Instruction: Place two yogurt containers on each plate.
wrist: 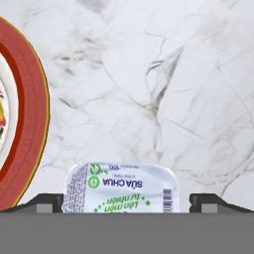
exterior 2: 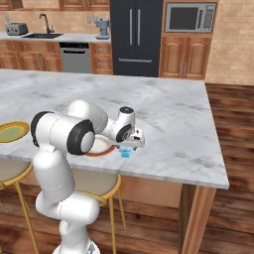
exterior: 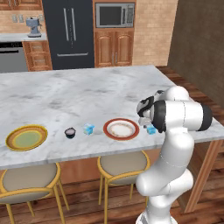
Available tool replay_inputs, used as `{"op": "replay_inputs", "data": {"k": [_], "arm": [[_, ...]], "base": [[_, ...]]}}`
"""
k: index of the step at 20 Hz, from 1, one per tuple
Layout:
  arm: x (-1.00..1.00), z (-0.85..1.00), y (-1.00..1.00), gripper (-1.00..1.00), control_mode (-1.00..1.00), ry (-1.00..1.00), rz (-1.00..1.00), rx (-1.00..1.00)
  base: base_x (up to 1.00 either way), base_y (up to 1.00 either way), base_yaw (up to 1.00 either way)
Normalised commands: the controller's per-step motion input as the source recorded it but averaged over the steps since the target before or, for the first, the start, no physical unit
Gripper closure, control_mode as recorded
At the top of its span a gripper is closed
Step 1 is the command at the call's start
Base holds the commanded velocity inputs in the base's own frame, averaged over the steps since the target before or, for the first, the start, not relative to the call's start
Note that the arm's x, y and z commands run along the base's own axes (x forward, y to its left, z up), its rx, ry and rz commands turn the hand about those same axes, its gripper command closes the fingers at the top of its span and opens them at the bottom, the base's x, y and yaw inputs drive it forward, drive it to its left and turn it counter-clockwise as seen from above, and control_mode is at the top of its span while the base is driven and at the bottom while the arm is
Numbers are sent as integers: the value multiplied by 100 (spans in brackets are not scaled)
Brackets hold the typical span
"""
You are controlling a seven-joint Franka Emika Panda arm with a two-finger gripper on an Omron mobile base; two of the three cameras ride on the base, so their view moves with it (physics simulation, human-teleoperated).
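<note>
Left of the red-rimmed white plate (exterior: 121,129) on the marble table (exterior: 65,96) lie a yellow-rimmed green plate (exterior: 26,137), a dark round yogurt cup (exterior: 70,132) and a pale-blue yogurt tub (exterior: 88,129). Right of it, my gripper (wrist: 127,201) hangs wide open around another blue-and-white tub (wrist: 121,187). I judge closing on it comes next.

Grey-veined marble island counter (exterior: 65,94) across mid-frame, yellow-rimmed plate (exterior: 26,137) lower left, dark round cup (exterior: 70,132), pale-blue tub (exterior: 88,129), red-rimmed plate (exterior: 121,129), second pale-blue tub (exterior: 151,130) at right.
</note>
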Motion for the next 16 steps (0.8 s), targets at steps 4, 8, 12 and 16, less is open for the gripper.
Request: {"op": "replay_inputs", "data": {"k": [4,8,12,16], "arm": [[-1,0,0,-100,-100,0,0,0],[0,0,0,-100,-100,0,0,0],[0,0,1,-100,-100,0,0,0],[0,0,6,-100,-100,0,0,0]], "base": [[0,0,0],[0,0,0],[0,0,0],[0,0,0]]}}
